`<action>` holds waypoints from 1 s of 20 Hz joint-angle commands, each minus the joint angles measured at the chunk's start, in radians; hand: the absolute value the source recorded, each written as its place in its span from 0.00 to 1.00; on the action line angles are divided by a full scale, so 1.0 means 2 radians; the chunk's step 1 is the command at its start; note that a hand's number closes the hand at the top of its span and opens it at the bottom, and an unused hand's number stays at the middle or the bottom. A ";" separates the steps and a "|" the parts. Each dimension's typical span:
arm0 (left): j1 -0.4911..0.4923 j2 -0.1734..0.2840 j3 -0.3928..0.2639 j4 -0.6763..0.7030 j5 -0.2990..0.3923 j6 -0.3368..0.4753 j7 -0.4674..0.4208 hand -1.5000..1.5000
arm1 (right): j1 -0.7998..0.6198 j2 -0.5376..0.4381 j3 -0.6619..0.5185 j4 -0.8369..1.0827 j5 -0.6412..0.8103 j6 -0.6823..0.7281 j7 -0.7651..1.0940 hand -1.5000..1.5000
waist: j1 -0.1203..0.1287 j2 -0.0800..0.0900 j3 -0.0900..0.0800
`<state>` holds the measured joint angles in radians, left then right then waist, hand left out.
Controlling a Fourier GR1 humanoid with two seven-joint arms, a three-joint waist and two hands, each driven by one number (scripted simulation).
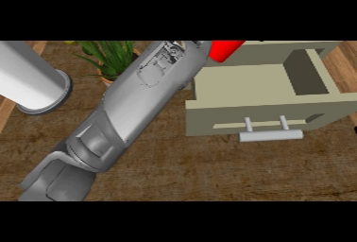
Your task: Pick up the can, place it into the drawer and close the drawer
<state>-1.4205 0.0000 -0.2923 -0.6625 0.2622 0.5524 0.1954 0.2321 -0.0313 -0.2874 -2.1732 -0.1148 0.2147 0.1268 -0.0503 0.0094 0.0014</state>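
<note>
A red can (226,49) shows at the picture's top edge, above the back left corner of the open beige drawer (241,85). Only its lower part is visible. My left forearm (129,108) runs from the lower left up to the top middle and ends right beside the can. Just a dark sliver of the left hand (199,45) shows there; the rest is cut off by the top edge. The drawer is pulled out, its inside is bare, and its grey bar handle (270,134) faces me. Only a small black tip of my right hand shows, at the right edge.
A white cylinder (31,78) stands on a grey base at the far left. A green potted plant (108,56) sits at the back, partly behind the forearm. The brown wooden counter (209,170) stretches in front of the drawer.
</note>
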 commanded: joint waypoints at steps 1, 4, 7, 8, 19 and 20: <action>-0.030 0.000 -0.006 0.051 0.023 0.002 -0.023 1.00 | -0.006 0.004 0.010 -0.013 0.019 -0.011 0.009 0.00 | -0.002 0.001 0.000; -0.043 0.000 -0.035 0.072 0.049 0.011 -0.021 1.00 | -0.044 -0.008 0.008 0.011 0.014 -0.016 0.030 0.00 | -0.008 0.003 0.000; -0.034 0.000 -0.067 0.070 0.080 0.028 -0.024 1.00 | -0.059 -0.017 0.000 0.026 0.001 -0.011 0.019 0.00 | -0.016 0.004 0.001; -0.016 0.000 -0.061 0.078 0.076 0.014 -0.053 1.00 | -0.049 -0.017 -0.010 0.040 -0.008 -0.006 0.007 0.00 | -0.010 0.003 0.001; -0.025 0.000 -0.121 0.124 0.099 0.040 -0.088 1.00 | -0.053 -0.012 -0.006 0.050 0.004 -0.009 -0.009 0.00 | -0.022 0.006 0.001; -0.035 0.000 -0.115 0.141 0.101 0.038 -0.091 1.00 | -0.064 -0.022 -0.006 0.044 -0.007 -0.001 -0.001 0.00 | -0.029 0.009 0.001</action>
<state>-1.4818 0.0001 -0.4986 -0.4184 0.4498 0.6293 0.0324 0.1289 -0.0548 -0.2789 -2.0956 -0.0979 0.2033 0.1181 -0.1010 0.0240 0.0033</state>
